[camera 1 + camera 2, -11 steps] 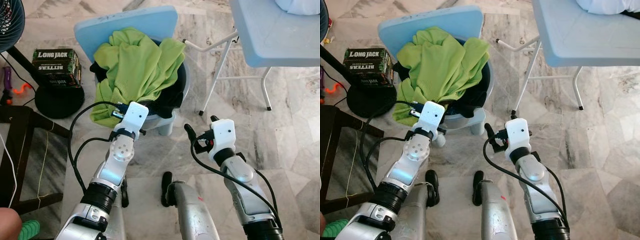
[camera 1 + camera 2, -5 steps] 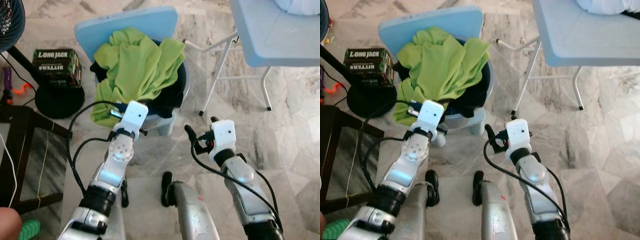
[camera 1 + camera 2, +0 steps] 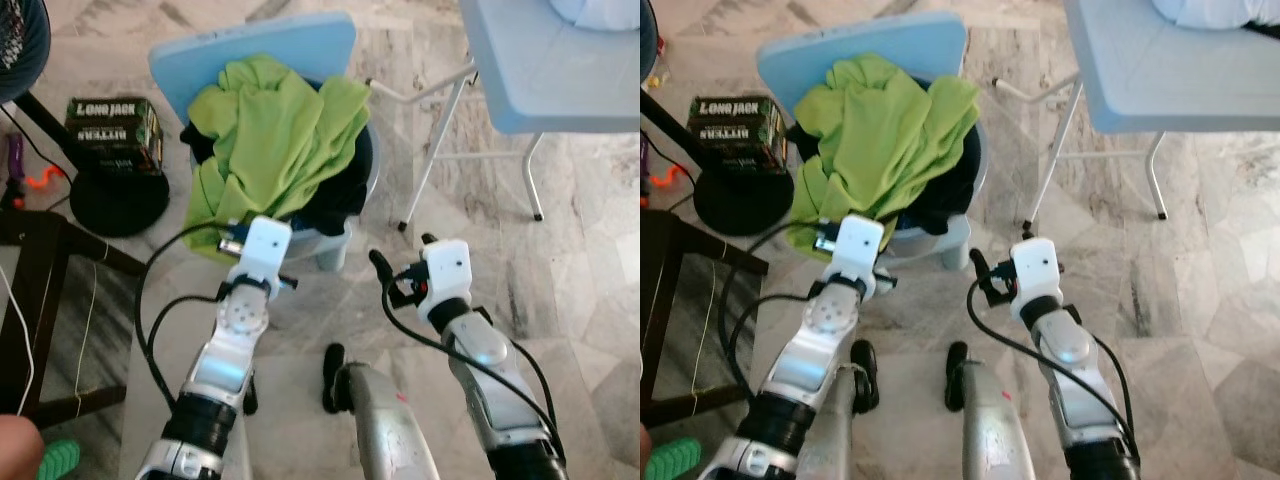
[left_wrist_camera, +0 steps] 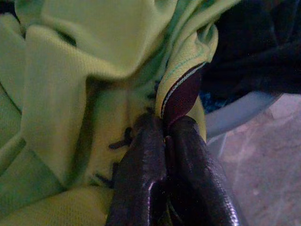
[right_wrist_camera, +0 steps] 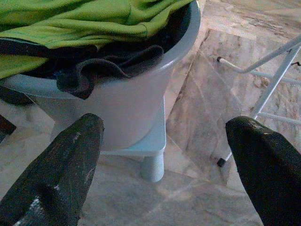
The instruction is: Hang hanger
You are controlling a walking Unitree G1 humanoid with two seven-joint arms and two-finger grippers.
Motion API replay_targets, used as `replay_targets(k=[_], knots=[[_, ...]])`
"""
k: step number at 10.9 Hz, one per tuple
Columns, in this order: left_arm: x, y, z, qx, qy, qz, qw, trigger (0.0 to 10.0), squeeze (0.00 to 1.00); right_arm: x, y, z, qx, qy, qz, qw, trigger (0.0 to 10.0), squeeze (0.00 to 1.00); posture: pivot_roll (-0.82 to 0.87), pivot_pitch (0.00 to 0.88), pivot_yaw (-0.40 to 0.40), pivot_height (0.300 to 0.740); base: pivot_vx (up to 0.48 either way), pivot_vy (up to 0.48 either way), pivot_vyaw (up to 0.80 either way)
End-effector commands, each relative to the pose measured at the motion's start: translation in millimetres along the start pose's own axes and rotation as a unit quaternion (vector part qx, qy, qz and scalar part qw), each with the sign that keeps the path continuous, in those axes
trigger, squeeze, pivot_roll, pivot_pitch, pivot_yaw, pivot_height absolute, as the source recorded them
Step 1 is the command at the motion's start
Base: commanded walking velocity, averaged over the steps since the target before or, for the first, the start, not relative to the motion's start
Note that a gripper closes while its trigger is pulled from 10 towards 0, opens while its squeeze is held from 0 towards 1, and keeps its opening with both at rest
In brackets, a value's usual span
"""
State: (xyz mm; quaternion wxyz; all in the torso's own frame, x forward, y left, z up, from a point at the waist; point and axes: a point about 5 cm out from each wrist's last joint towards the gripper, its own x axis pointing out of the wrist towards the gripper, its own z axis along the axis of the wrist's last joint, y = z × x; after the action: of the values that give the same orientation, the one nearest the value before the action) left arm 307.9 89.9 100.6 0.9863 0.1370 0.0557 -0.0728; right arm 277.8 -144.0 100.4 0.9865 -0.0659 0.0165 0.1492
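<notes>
A lime-green shirt (image 3: 275, 130) lies heaped over dark clothes in a grey laundry tub (image 3: 338, 243) on a light blue plastic seat ahead. My left gripper (image 4: 165, 129) is at the tub's near left rim, shut on a dark-lined fold of the shirt's hem; its white wrist housing (image 3: 262, 245) covers it in the eye views. My right gripper (image 5: 162, 125) hangs open in the air to the right of the tub, just short of its wall, its fingers (image 3: 378, 263) wide apart with nothing between them.
A light blue board (image 3: 255, 50) leans behind the tub. A white folding table (image 3: 540, 60) with thin legs (image 3: 432, 160) stands at the right. A Long Jack box (image 3: 112, 122) and a black fan base (image 3: 118, 200) sit at the left, beside dark wooden furniture (image 3: 30, 290).
My left gripper has drawn back a little toward me, still shut on the shirt's hem, and the shirt's lower edge has come with it. The right arm has stayed put.
</notes>
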Motion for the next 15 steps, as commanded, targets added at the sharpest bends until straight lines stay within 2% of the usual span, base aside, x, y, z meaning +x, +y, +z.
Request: replay_targets(k=[1,2,3,4,5,6,8,9,10,12,13,15], knots=[[-4.0,-3.5,-6,-0.016,0.017,-0.006,1.0,0.0,0.0,-5.9,-0.3,-7,-0.001,0.017,0.0,1.0,10.0,0.0,-0.08,0.413,-0.098,0.74,0.0,0.0,0.0],[-3.8,-3.4,-7,-0.016,0.021,-0.007,1.0,0.0,0.0,-5.9,-0.1,-7,-0.001,0.017,0.0,1.0,10.0,0.0,-0.08,0.414,-0.096,0.74,0.0,0.0,0.0],[-4.1,-4.1,0,-0.007,-0.002,-0.011,1.0,0.0,0.0,-6.0,0.1,-7,0.0,0.017,0.0,1.0,10.0,0.0,-0.08,0.414,-0.097,0.74,0.0,0.0,0.0],[-7.2,-5.0,33,0.022,-0.112,-0.025,0.993,0.0,0.0,-6.4,-0.1,-8,0.0,0.017,-0.001,1.0,10.0,0.0,-0.08,0.414,-0.099,0.74,0.0,0.0,0.0],[-12.0,-4.5,49,0.031,-0.172,-0.026,0.984,0.0,0.0,-6.2,0.2,-8,0.001,0.017,-0.001,1.0,10.0,0.0,-0.07,0.414,-0.1,0.74,0.0,0.0,0.0],[-15.8,-1.8,58,0.048,-0.205,-0.017,0.977,0.0,0.0,-4.7,1.6,-8,0.003,0.017,0.0,1.0,10.0,0.0,-0.06,0.409,-0.1,0.74,0.0,0.0,0.0],[-18.0,6.9,58,0.059,-0.208,0.015,0.976,0.0,0.0,-1.1,7.0,-8,0.01,0.015,0.005,1.0,10.0,0.0,-0.05,0.406,-0.1,0.74,0.0,0.0,0.0],[-19.8,10.6,53,0.062,-0.201,0.027,0.977,8.0,0.0,-0.5,9.3,-9,0.013,0.014,0.006,1.0,10.0,0.0,-0.04,0.398,-0.098,0.74,0.0,0.0,0.0],[-22.5,14.9,45,0.065,-0.19,0.027,0.979,10.0,0.0,0.0,11.2,-11,0.023,0.014,0.003,1.0,10.0,0.0,-0.04,0.392,-0.097,0.74,0.0,0.0,0.0],[-22.8,20.4,30,0.051,-0.158,0.038,0.985,10.0,0.0,4.3,11.8,-19,0.058,0.021,-0.017,0.998,10.0,0.0,-0.03,0.376,-0.09,0.74,0.0,0.0,0.0],[-20.5,21.3,34,0.054,-0.161,0.041,0.985,10.0,0.0,9.8,5.9,-5,0.056,-0.012,-0.035,0.998,10.0,0.0,-0.03,0.376,-0.086,0.74,0.0,-0.27,0.0],[-18.0,23.4,35,0.056,-0.159,0.043,0.985,10.0,0.0,12.4,0.0,2,0.063,-0.031,-0.051,0.996,10.0,0.0,-0.04,0.372,-0.078,0.74,0.0,-0.3,0.0]])
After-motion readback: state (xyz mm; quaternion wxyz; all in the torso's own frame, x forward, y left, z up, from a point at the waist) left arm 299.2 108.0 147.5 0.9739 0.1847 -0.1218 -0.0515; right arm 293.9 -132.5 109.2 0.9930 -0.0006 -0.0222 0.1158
